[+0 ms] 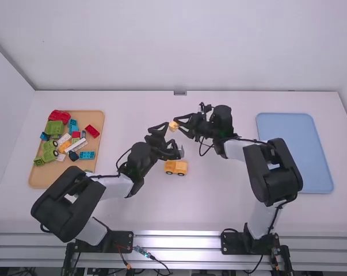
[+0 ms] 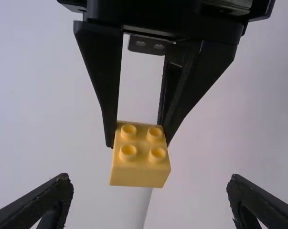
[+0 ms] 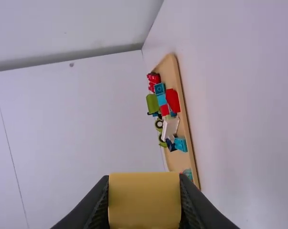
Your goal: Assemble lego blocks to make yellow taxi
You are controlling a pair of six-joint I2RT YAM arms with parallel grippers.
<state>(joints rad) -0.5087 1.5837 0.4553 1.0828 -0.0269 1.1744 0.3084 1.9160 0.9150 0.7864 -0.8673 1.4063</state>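
done: wheeled yellow body (image 1: pixel 176 167), standing on the tabletop (image 1: pixel 219 198)
remaining: yellow block (image 2: pixel 141 162) — raised, likely to be seated on the yellow body
right tool (image 3: pixel 144 200): pinching the yellow block
left tool (image 2: pixel 149 178): spread wide, gripping nothing
yellow body: one
yellow block in grip: one
trays: two — wooden tray (image 1: pixel 45 179), blue tray (image 1: pixel 294 155)

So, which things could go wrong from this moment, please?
The yellow four-stud brick could drop if the right gripper opens before the left gripper's open fingers close on it. The two grippers are very near each other, so they might collide. The yellow toy car sits close to the left arm's wrist and may get knocked.
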